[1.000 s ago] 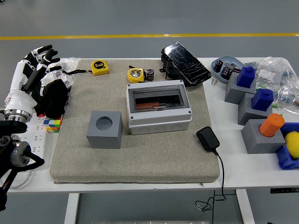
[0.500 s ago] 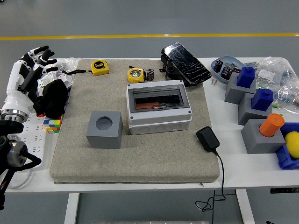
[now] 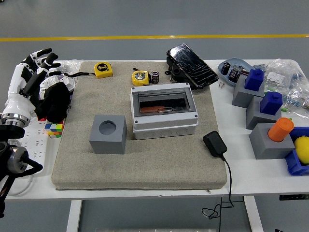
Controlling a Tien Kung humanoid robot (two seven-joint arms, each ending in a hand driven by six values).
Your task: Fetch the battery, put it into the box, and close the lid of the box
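Head view, left hand (image 3: 36, 67) fingers spread, empty, at table's left edge, battery (image 3: 155, 77) behind closed box (image 3: 164, 115)

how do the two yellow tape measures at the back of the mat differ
The left yellow tape measure sits near the grey mat's far edge, with a black strap trailing left. The right yellow tape measure sits nearer the grey lidded box, beside a small black cylindrical battery. Both are yellow, lie flat, and look similar in size.
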